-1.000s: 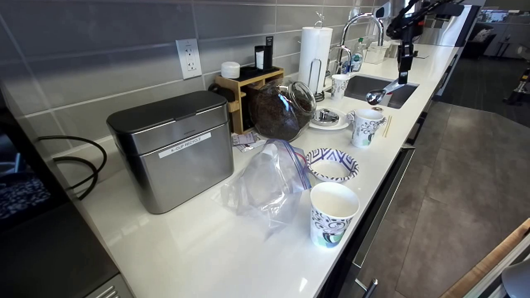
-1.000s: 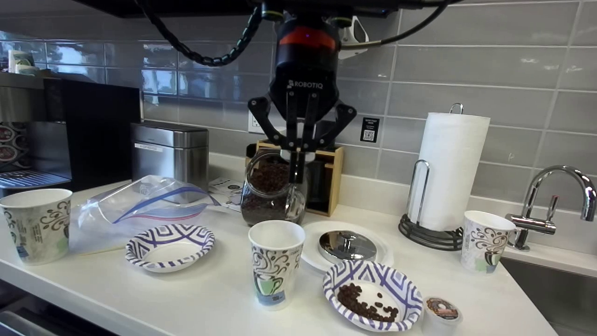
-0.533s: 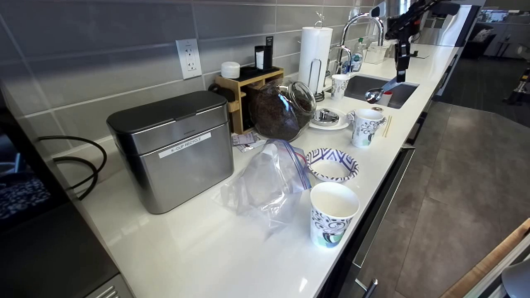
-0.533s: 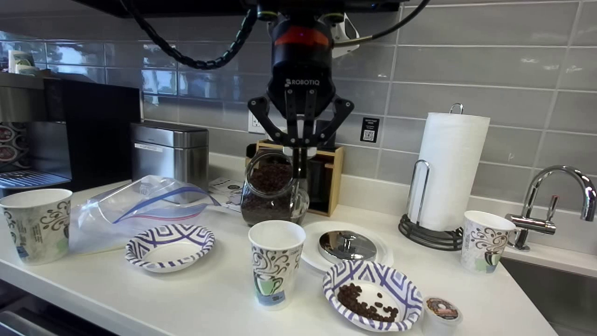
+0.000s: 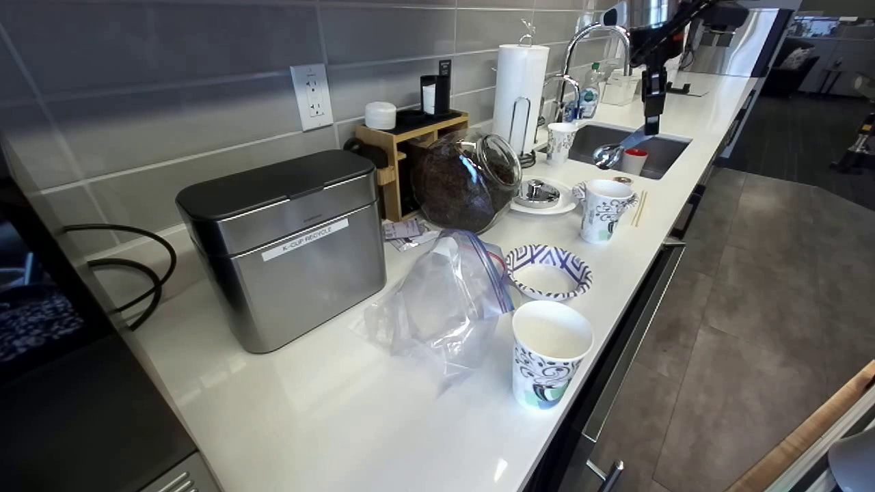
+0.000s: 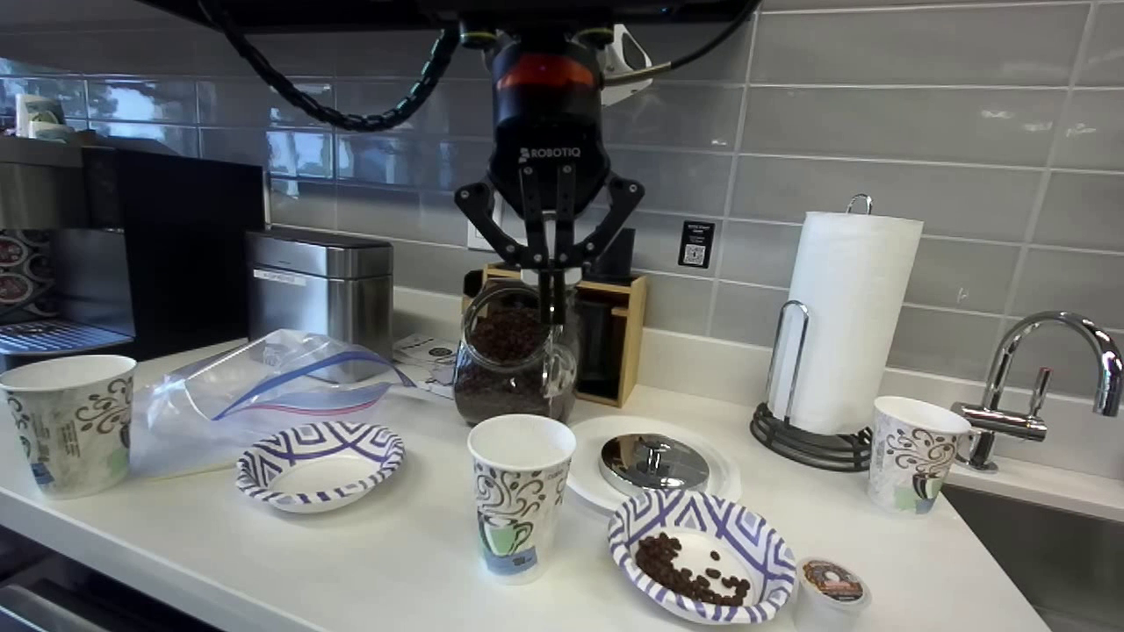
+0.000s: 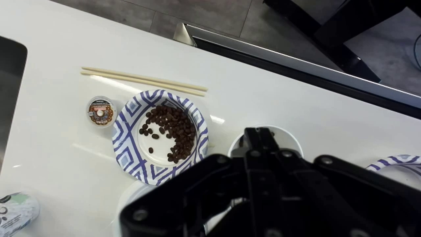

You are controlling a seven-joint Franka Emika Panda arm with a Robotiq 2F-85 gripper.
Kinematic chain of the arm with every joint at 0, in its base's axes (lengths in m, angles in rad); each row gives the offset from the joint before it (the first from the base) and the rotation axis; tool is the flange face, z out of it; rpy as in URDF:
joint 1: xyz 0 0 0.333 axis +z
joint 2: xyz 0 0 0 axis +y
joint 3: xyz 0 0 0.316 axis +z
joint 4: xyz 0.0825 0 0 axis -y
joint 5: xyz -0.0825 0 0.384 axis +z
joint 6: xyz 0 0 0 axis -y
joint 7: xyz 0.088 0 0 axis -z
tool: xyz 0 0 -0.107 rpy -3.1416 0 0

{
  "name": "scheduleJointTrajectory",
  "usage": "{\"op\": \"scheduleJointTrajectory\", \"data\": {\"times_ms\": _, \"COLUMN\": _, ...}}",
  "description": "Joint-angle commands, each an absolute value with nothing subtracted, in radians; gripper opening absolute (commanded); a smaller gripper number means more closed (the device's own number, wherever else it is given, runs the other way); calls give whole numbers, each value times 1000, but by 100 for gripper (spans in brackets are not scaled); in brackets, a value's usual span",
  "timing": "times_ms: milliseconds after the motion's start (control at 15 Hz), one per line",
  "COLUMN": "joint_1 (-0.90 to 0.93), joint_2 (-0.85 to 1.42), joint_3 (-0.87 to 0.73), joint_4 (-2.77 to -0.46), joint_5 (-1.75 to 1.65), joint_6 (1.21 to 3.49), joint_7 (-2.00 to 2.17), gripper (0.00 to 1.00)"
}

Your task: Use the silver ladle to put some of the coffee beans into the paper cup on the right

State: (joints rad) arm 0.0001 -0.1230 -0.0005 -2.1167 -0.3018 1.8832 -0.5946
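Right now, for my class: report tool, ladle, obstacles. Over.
Tool shut on silver ladle. Ladle aloft, contents not visible. Glass jar behind tool in an exterior view, possible snag.

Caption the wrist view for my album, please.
Coffee beans in a patterned bowl, while a black hand partly hides a paper cup.

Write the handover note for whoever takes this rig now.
End effector: shut on the small shiny silver metal ladle, held aloft; scoop contents not visible.
Dark brown coffee beans lie in a round blue-and-white paper bowl.
In an exterior view, a white paper cup with brown swirls stands left of that bowl; a similar cup stands at far right, another swirled cup at far left.
Done: ladle gripped. Dark specks inside the middle cup may be beans.
Remaining: settle which cup "right" means, then likely scoop, if needed, and tip beans in.
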Motion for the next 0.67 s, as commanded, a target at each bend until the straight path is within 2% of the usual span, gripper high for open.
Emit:
{"op": "scheduleJointTrajectory", "data": {"times_ms": 0, "joint_1": 16, "joint_2": -167, "joint_3": 11, "joint_4": -2161, "joint_5": -344, "joint_6": 1882, "joint_7": -541, "gripper": 1}}
{"op": "scheduleJointTrajectory", "data": {"times_ms": 600, "joint_1": 31, "joint_2": -190, "joint_3": 33, "joint_4": -2175, "joint_5": -424, "joint_6": 1870, "joint_7": -483, "gripper": 1}}
